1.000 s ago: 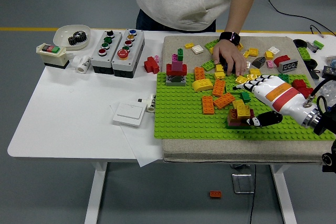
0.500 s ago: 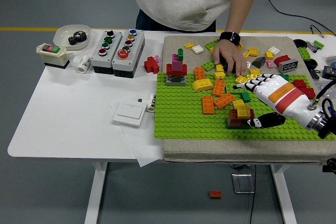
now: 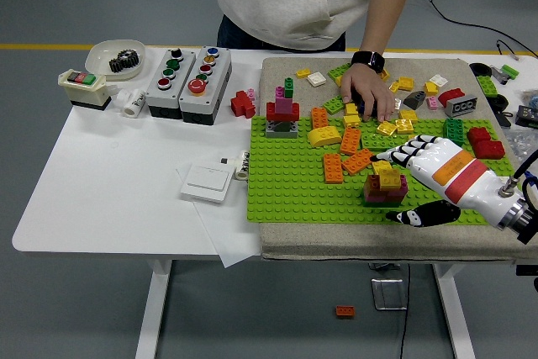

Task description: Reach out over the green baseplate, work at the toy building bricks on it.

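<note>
We find the right hand [image 3: 424, 181] spread around the small brick stack [image 3: 384, 185] near the front of the green baseplate [image 3: 286, 187], thumb below, fingers above, not yet clamped; lifting remains. Since earlier frames it slid nearer the front edge. Beyond, a person's hand [image 3: 367, 94] rests on loose bricks.

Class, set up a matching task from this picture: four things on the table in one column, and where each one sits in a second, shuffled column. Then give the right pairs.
Things:
1. black gear
2. white switch plate
3. robot's right hand
4. person's hand

Places:
A. on the bricks at the green baseplate's far edge
B. in a white dish at the table's far left
C. at the small brick stack on the baseplate
D. on paper, left of the baseplate

Pairs: 1-B, 2-D, 3-C, 4-A
</note>
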Robot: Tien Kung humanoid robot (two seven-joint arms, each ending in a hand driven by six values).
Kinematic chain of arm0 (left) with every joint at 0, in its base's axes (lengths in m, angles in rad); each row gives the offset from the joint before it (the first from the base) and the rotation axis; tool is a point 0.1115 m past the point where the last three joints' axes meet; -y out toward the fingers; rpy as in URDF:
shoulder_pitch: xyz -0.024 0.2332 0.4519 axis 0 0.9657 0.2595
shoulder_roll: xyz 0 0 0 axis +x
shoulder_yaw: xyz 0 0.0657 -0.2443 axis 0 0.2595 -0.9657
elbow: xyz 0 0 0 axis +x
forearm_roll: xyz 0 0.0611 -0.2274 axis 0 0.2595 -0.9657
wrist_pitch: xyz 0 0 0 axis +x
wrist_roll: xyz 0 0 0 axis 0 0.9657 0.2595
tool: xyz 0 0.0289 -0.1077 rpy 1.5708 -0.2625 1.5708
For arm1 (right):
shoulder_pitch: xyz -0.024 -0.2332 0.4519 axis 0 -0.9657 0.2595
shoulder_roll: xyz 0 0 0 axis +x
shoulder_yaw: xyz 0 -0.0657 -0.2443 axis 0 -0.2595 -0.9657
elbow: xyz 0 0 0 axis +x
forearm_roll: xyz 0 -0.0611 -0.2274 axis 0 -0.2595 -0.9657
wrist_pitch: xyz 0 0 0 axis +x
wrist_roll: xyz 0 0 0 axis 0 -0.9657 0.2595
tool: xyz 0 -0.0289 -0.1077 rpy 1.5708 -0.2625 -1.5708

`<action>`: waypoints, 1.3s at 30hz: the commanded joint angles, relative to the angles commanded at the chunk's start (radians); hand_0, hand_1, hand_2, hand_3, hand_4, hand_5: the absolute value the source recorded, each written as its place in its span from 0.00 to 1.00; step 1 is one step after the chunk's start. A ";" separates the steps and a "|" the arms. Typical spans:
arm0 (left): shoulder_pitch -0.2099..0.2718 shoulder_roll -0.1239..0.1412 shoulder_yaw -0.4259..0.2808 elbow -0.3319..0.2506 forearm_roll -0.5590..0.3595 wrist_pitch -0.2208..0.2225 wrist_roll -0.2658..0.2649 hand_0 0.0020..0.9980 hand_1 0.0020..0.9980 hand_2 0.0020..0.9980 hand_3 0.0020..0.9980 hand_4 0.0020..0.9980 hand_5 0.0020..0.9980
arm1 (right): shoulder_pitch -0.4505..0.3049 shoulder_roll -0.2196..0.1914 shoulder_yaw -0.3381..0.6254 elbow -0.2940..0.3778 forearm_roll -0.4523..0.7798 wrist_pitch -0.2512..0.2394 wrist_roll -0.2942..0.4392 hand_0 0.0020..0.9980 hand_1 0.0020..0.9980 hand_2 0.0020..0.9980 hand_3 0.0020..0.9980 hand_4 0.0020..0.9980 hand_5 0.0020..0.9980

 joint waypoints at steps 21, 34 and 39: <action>-0.002 0.000 0.006 -0.001 -0.012 0.000 -0.004 0.79 0.78 0.75 0.59 0.65 0.66 | -0.029 -0.002 -0.013 -0.010 -0.010 0.006 0.016 0.74 0.71 0.76 0.75 0.90 0.45; -0.002 0.000 0.006 0.000 -0.013 -0.001 -0.004 0.79 0.78 0.75 0.59 0.65 0.67 | -0.029 -0.004 -0.013 -0.019 -0.004 0.012 0.021 0.73 0.70 0.76 0.74 0.89 0.44; -0.002 0.000 0.007 0.000 -0.015 -0.001 -0.005 0.79 0.78 0.75 0.59 0.65 0.67 | -0.031 -0.005 -0.018 -0.017 -0.004 0.013 0.020 0.73 0.70 0.76 0.74 0.89 0.44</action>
